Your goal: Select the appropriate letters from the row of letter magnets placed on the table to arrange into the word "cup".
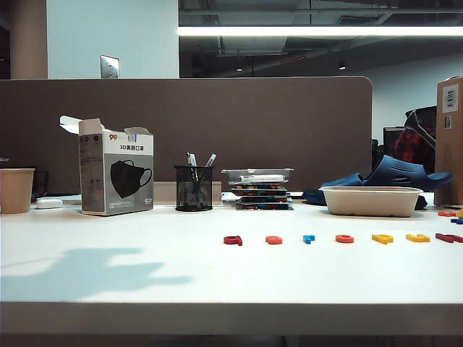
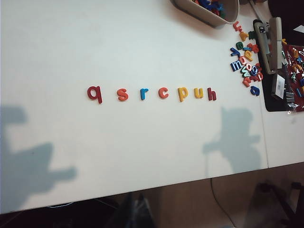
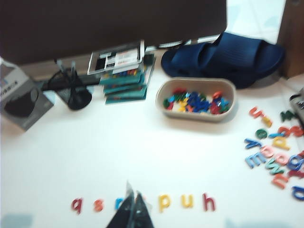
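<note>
On the white table (image 1: 145, 246) a row of letter magnets (image 2: 151, 93) lies in a straight line, reading q, s, r, c, p, u, h in the left wrist view. The dark red "q" (image 2: 94, 93) sits at one end, then an orange "s" (image 2: 122, 94) and a small blue "r" (image 2: 144, 93). The orange-red "c" (image 2: 163, 93) comes next, with the yellow "p" (image 2: 183, 93) just beside it and the yellow "u" (image 2: 198, 93) after that (the "u" nearly touches the dark red "h" (image 2: 212, 95) that ends the row).

The right gripper (image 3: 131, 209) shows in its own wrist view as two dark fingers pressed together with nothing between them. It hangs over the row and covers the spot between the "r" and the "p", so the "c" is hidden in that view. The left gripper is just seen at the bottom edge of its own wrist view, and it is closed with nothing in it.

Beyond the row stands a beige tray (image 3: 195, 114) filled with mixed coloured letters, and a loose heap of spare letters (image 3: 273, 152) lies beside it. At the back of the table are a mask box (image 1: 116, 173), a black mesh pen holder (image 1: 194, 188), a stack of flat boxes (image 1: 262, 191), a paper cup (image 1: 16, 189) and dark blue slippers (image 1: 394, 176).
</note>
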Robot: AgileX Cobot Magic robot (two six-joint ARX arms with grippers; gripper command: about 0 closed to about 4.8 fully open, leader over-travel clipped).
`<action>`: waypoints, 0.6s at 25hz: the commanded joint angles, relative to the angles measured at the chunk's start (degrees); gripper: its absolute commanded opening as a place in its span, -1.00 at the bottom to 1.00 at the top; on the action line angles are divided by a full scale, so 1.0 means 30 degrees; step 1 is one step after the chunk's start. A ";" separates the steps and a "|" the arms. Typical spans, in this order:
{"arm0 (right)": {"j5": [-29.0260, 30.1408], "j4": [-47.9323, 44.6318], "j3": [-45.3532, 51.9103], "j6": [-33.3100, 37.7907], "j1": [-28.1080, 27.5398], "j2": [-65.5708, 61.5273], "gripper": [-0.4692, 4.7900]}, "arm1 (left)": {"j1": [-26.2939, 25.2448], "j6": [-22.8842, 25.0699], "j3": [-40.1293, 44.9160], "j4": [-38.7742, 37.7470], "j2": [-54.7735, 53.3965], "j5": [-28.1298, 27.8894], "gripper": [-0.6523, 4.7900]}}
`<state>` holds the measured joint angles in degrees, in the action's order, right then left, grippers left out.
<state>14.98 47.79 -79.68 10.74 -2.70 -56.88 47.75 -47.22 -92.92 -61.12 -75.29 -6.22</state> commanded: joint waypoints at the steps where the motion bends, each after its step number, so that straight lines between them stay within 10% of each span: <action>1: 0.0022 0.0051 -0.1129 0.0823 0.1071 -0.1348 -0.84 | 0.0000 0.0095 -0.0058 0.0131 0.0066 -0.0073 -0.78; 15: -0.1231 0.2259 -0.5195 0.1792 0.5843 -1.0236 -0.84 | 0.0000 0.0095 -0.0066 0.0124 0.0058 -0.0066 -0.78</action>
<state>11.40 53.71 -94.21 15.92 14.68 -86.37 47.72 -47.22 -92.92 -61.12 -75.31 -6.22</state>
